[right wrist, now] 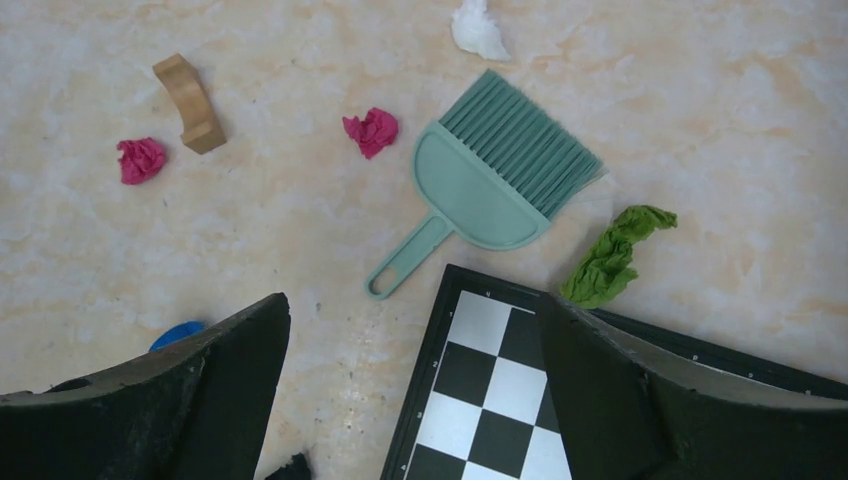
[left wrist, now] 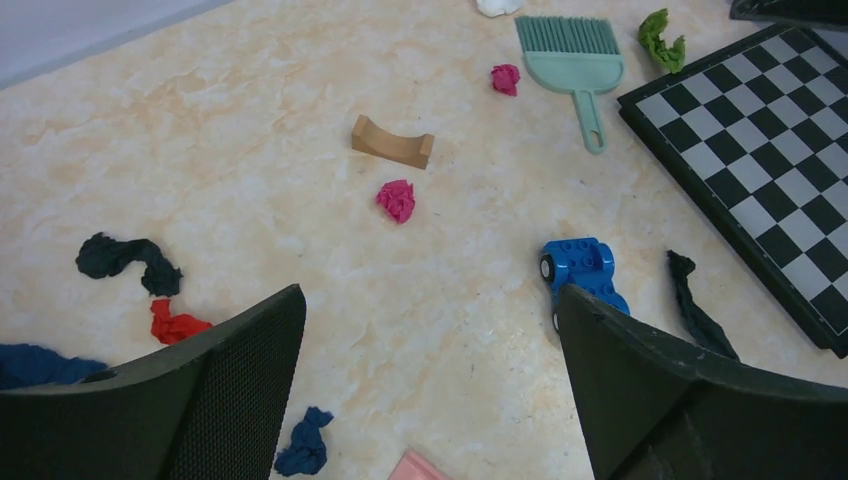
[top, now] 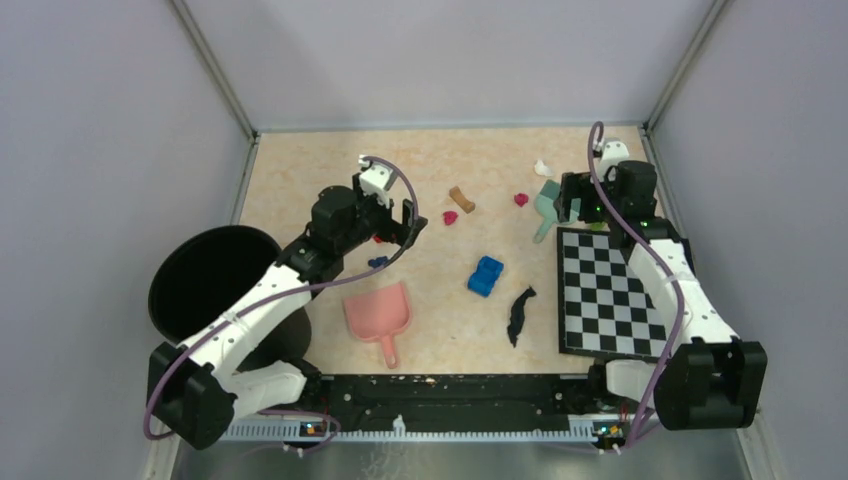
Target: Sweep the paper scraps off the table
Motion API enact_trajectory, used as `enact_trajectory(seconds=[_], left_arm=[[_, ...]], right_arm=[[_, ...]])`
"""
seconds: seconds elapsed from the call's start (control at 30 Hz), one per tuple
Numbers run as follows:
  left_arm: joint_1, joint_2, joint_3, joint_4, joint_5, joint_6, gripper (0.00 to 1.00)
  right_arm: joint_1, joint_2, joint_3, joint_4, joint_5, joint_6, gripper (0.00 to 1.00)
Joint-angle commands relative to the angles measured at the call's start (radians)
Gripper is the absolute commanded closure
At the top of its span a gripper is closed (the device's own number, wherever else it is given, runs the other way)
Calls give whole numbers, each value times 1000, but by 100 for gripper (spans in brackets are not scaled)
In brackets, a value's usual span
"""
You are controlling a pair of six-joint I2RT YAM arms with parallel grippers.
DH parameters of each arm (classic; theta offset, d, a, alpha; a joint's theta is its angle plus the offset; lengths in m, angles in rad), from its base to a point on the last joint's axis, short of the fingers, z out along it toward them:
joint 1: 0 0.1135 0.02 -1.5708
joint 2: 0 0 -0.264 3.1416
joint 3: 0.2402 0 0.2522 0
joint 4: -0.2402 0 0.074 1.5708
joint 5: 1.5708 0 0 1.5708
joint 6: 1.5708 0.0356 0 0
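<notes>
Paper scraps lie scattered on the beige table (top: 300,170): two magenta balls (left wrist: 397,199) (left wrist: 506,78), a black wad (left wrist: 125,260), a red bit (left wrist: 175,324), a dark blue bit (left wrist: 303,445), a long black strip (top: 519,313) and a white piece (right wrist: 477,30). My left gripper (top: 398,230) hangs open above the left-middle of the table, its jaws (left wrist: 430,300) wide apart over bare surface. At the far right, my right gripper (top: 575,205) is open over the chequered board's corner, with nothing between its fingers (right wrist: 412,300).
A teal hand brush (right wrist: 495,185) lies by the board (top: 610,295), with a green crumpled piece (right wrist: 610,258) beside it. A pink dustpan (top: 380,315) sits near the front. A blue toy car (top: 486,275), a wooden arch block (left wrist: 392,141) and a black bin (top: 215,280) are also here.
</notes>
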Motion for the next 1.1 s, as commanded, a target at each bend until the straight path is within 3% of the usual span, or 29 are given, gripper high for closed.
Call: enact_trajectory(seconds=[0.0,0.17,0.4,0.57,0.73,0.9,1.07], left_arm=[[-16,-10,34,0,6,-40,1],[-29,-43,14,-16,-53,-33,1],[-29,-69,-12,-46,-127,-55,1],[-31,-95,-42,-19,-108,-31,1],[-31,-38,4,-91,-103,-38,1],[-58,-24,57,-151,-141,-12,1],[-63,-39,63,-130,-198,46,1]], right_arm=[[3,33,31,44,-9,13,8],[3,50,44,34,-106,-132,7],[3,47,50,47,-151,-208,8],[3,181,144,-17,-101,-217,14],[3,340,263,-66,-76,-228,16],[3,461,354,-70,-85,-221,32],[20,551,389,-68,-89,-232,42]])
